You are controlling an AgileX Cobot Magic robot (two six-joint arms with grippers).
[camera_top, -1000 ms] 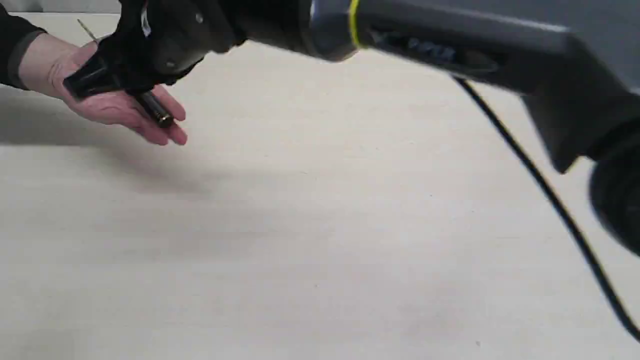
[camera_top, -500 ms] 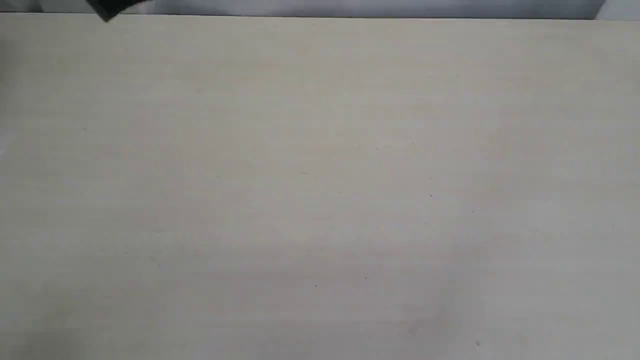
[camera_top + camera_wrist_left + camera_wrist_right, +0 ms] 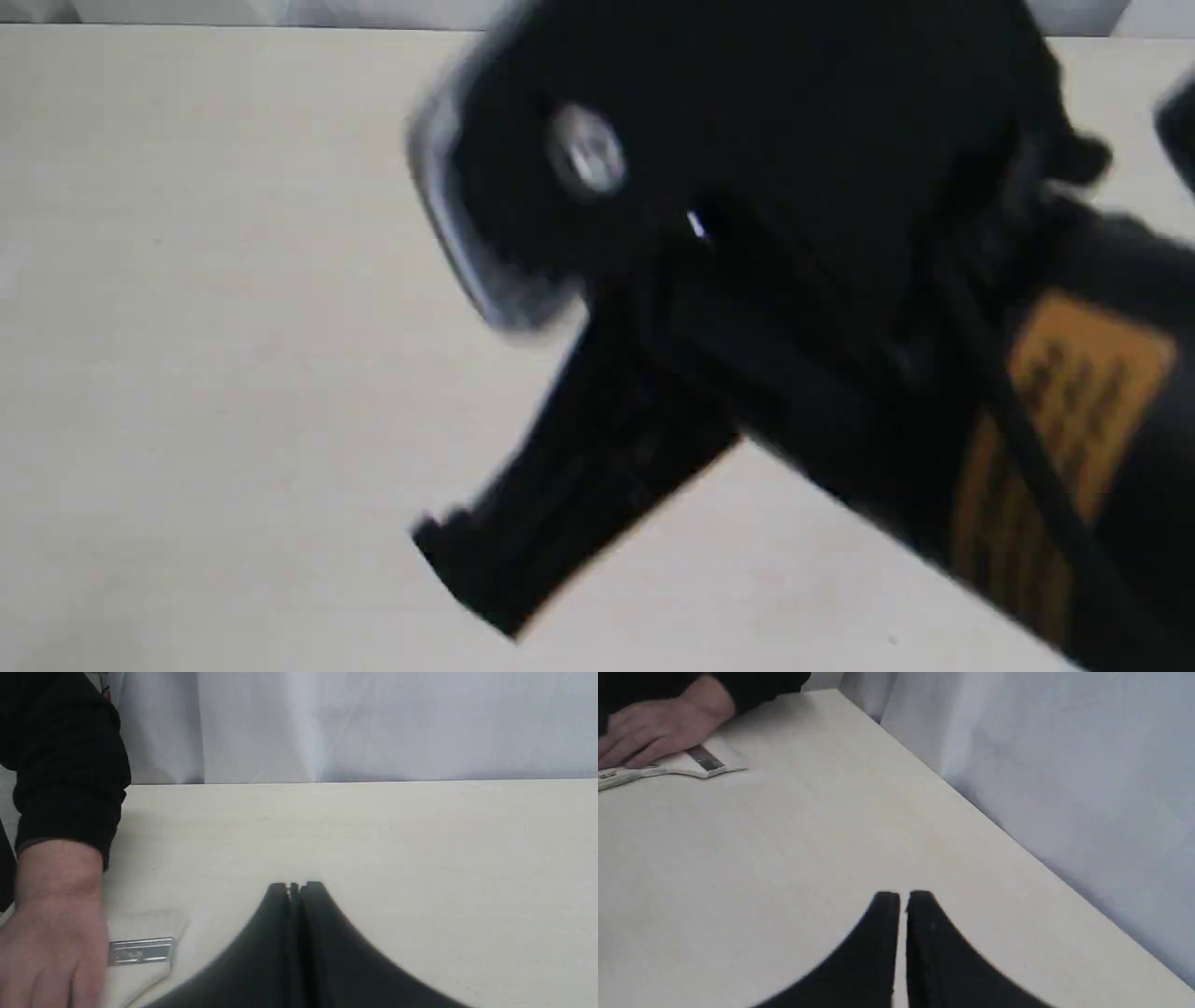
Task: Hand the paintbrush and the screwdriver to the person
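The paintbrush [image 3: 140,951] lies flat on the table with its silver ferrule and pale bristles [image 3: 726,756] showing. The person's hand [image 3: 51,938] rests on its handle end, with a dark sleeve above the wrist. The hand [image 3: 658,723] and the brush's ferrule [image 3: 705,759] also show far off in the right wrist view. My left gripper [image 3: 294,887] is shut and empty, hovering over bare table beside the brush. My right gripper [image 3: 903,897] has its fingers together with nothing between them. The screwdriver is out of view.
A blurred black arm [image 3: 747,233] with an orange label [image 3: 1064,439] fills much of the exterior view, close to the camera. The table's far edge [image 3: 971,798] meets a white curtain [image 3: 373,723].
One second ago a gripper held the screwdriver over the person's open palm at the far left. Then the exterior view showed only table. Now a blurred arm has swept across it.
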